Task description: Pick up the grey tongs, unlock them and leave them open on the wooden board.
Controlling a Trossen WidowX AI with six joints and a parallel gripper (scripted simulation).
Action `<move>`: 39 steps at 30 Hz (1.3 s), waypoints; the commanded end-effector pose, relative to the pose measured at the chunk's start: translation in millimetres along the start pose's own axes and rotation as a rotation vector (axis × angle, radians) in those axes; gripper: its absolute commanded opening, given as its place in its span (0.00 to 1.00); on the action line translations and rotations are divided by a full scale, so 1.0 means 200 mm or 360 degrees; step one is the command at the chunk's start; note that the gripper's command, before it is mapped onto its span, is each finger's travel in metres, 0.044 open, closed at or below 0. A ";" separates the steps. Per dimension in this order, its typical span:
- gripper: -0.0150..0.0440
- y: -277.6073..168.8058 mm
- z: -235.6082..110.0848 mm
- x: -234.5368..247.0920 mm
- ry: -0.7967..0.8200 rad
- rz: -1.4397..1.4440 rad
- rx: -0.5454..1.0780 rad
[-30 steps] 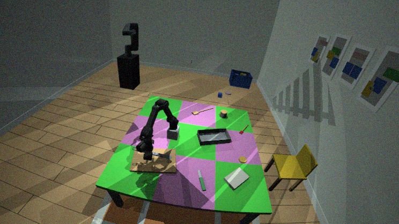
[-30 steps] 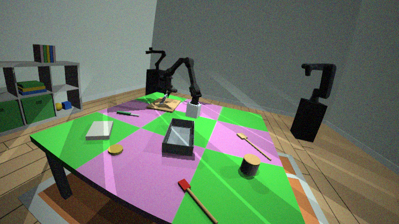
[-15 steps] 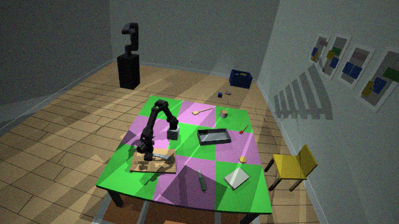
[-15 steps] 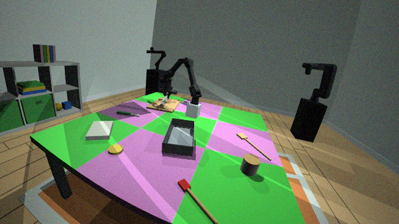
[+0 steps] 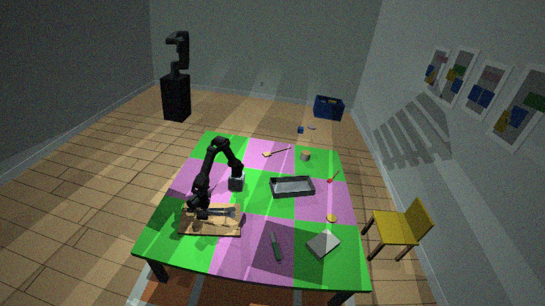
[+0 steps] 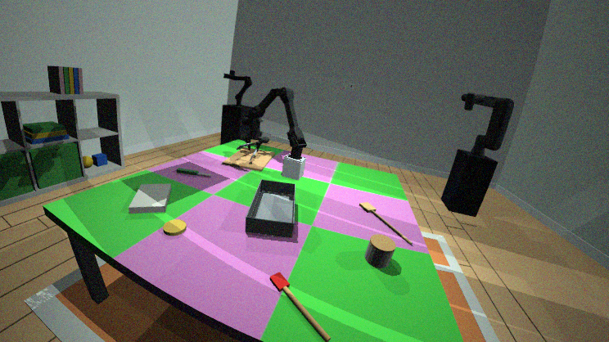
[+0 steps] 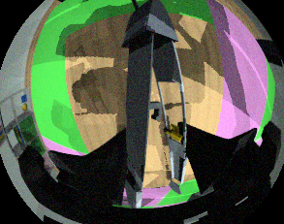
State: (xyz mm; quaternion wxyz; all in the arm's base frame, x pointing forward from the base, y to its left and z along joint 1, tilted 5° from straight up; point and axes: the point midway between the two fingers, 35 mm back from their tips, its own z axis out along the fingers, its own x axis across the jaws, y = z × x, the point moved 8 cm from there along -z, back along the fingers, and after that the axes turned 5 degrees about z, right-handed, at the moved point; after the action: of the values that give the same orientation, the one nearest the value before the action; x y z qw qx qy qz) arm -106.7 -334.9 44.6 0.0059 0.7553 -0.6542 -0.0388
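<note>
The grey tongs [image 5: 220, 210] [image 6: 252, 152] [image 7: 144, 84] are at the wooden board [image 5: 209, 229] [image 6: 242, 161] [image 7: 98, 72] at the table's left side, their two arms spread apart in the wrist view. My gripper [image 5: 201, 213] [image 6: 250, 142] [image 7: 154, 128] is low over the board, its fingers on either side of the tongs. I cannot tell whether the fingers still touch the arms. The dark roasting tin [image 5: 275, 192] [image 6: 269, 227] stands empty near the table's middle.
On the table are a wooden spatula [image 5: 275, 151] [image 6: 384, 221], a red spatula [image 5: 332, 176] [image 6: 296, 303], a short cylinder [image 5: 305, 155] [image 6: 380, 250], a yellow disc [image 5: 331, 217] [image 6: 174, 226], a grey block [image 5: 322, 242] [image 6: 150, 197], a green stick [image 5: 275, 246] [image 6: 193, 171] and the arm's grey base [image 5: 236, 183] [image 6: 293, 166].
</note>
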 end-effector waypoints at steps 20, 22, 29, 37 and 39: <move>1.00 0.10 -0.46 -0.55 -0.0007 -0.0005 0.0002; 1.00 0.09 -0.52 -0.66 -0.0009 -0.0006 0.0003; 1.00 0.07 -0.56 -0.74 -0.0011 -0.0007 0.0003; 1.00 0.07 -0.77 -0.73 -0.0007 0.0002 0.0005; 1.00 0.07 -0.80 -0.73 -0.0007 0.0003 0.0005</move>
State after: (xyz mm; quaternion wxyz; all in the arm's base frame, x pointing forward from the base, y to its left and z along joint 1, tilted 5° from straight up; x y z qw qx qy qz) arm -132.8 -199.6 193.2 -0.0050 0.7562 -0.6530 -0.0408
